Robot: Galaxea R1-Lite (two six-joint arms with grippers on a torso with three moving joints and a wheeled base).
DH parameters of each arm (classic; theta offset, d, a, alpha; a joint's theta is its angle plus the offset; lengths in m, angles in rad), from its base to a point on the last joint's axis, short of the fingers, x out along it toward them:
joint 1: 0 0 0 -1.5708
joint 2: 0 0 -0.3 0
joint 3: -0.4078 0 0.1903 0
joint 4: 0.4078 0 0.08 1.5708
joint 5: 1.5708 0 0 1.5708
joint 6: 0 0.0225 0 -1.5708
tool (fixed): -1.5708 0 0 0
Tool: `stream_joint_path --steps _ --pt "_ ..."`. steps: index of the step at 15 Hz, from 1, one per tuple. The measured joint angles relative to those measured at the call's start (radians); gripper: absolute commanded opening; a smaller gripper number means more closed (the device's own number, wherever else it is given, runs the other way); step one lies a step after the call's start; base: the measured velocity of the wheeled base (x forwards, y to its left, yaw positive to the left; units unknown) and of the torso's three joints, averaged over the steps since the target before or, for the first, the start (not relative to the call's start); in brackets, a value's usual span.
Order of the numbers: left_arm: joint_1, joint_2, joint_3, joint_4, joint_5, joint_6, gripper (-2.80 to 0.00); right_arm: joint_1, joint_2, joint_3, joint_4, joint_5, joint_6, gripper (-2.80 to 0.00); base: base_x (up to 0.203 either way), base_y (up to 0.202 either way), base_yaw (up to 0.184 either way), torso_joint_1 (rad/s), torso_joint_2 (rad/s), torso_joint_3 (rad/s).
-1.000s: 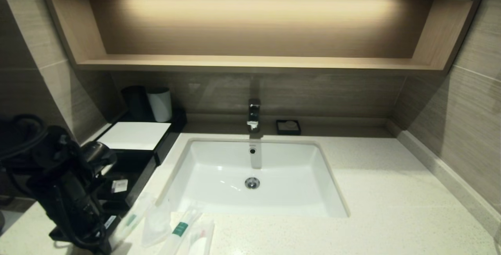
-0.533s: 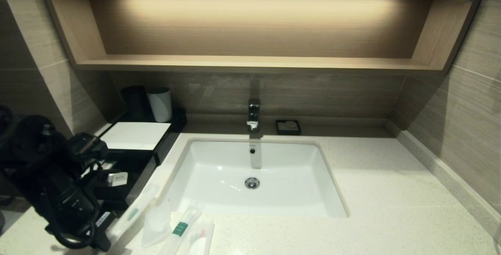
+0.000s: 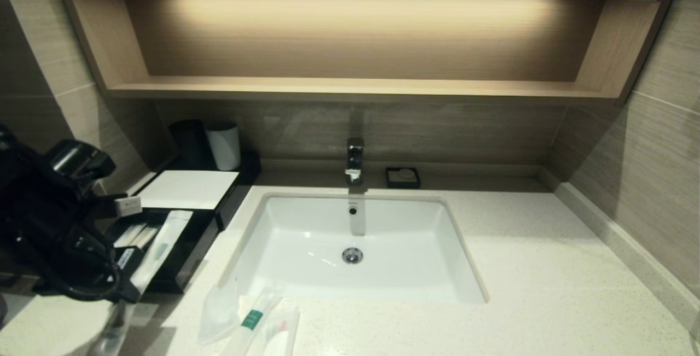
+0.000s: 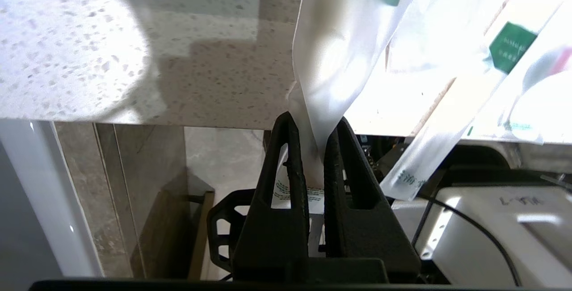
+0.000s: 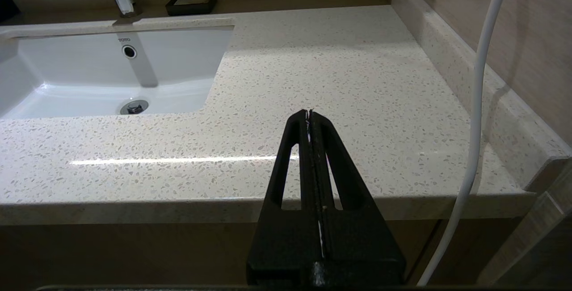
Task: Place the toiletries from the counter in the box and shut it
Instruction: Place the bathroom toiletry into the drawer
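From the head view, my left arm has risen since a second ago, and the slim packet (image 3: 158, 246) it was lifting now lies across the box (image 3: 188, 235) drawer. Left wrist: the left gripper (image 4: 313, 134) fingers pinch that packet's end. Right wrist: the right gripper (image 5: 309, 116) fingers are pressed together, empty, above the worktop (image 5: 339, 81).

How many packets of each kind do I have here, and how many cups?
Long slim packets: 2 (one pinched in the left gripper by the box, one on the counter)
Flat pouches: 2 (plain, red-printed, both on the counter)
Cups: 2 (black, white)
Total: 6
Right gripper parked shut at the counter's front edge.
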Motion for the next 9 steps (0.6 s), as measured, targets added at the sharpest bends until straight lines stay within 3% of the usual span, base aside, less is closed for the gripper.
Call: stream_joint_path --steps 5,9 --pt "0.078 0.002 -0.024 0.003 0.039 -0.063 -2.80 0.000 0.000 0.000 0.000 0.000 0.000 -2.80 0.000 0.000 0.000 0.000 0.00 0.000" --pt "0.133 0.044 -0.075 0.002 0.049 -0.209 -2.80 0.000 0.000 0.000 0.000 0.000 0.000 -2.80 0.000 0.000 0.000 0.000 0.00 0.000"
